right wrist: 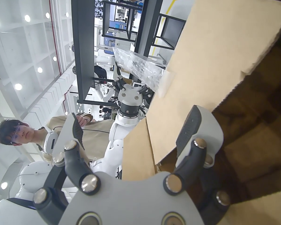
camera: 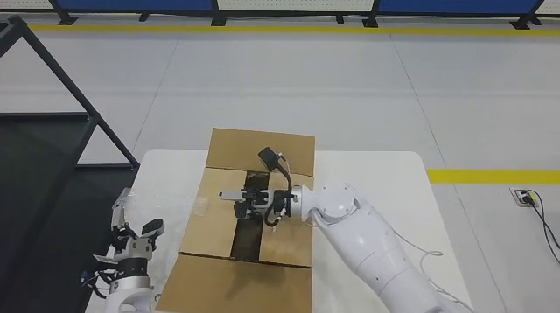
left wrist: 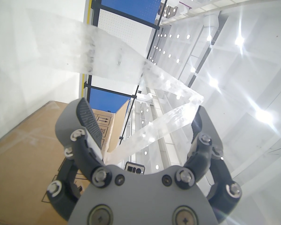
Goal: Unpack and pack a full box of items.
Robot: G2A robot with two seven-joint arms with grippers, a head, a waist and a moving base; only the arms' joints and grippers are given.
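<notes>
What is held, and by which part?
Nothing is gripped. Left gripper open, tape clinging to one finger; right gripper open above the box.

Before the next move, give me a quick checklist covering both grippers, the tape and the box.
1. Right gripper open at the cardboard box: ok.
2. Box flap between its fingers: no, the gripper is sideways above the box.
3. Left gripper open, beside the box: ok.
4. Clear tape strip free of the left gripper: not ok, it seems stuck to one fingertip.
5. Far flap and near flap folded outward: ok.
6. What's inside: cannot tell, the interior is dark.
</notes>
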